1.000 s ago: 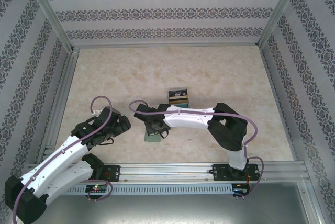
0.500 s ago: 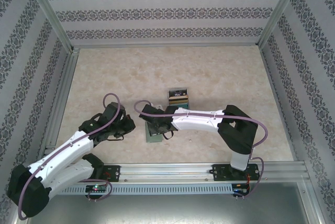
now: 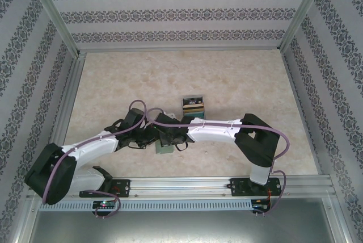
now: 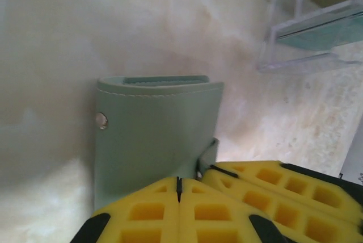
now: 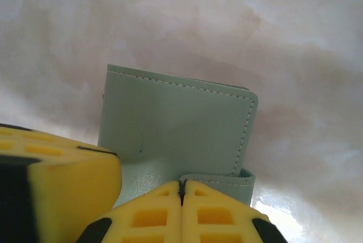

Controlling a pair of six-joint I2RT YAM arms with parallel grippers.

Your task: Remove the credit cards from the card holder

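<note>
Over the last second I am watching the left arm swing in from 8 o'clock. The left gripper [image 4: 178, 185], wide open a moment ago, is now clenched, its yellow tips resting at the 6 o'clock edge of the card holder [image 4: 156, 141]. The right gripper [image 5: 182, 186] is sitting clenched exactly as before, coming in from the 3 o'clock side, with the holder's closing tab [image 5: 218, 180] lying right at its tips. I cannot tell whether it is pinching that tab. So both arms are now crowding onto one small wallet, which I am reading as a setup for pinning and prying, not a lift.

The card holder is lying flat and folded shut on the surface [image 3: 238, 78], just ahead of the arm bases, with its snap stud [image 4: 101, 120] showing at 9 o'clock. A thin edge is peeking from the fold at 12 o'clock, possibly a card, though it is too slim for me to judge.

At 1 o'clock from the holder, the credit cards [image 3: 193, 105] — black, tan-gold, teal — are sitting in a clear tray [image 4: 295, 44].

What is standing in my way: the two grippers are nearly touching, leaving little room to unfold the panel.
</note>
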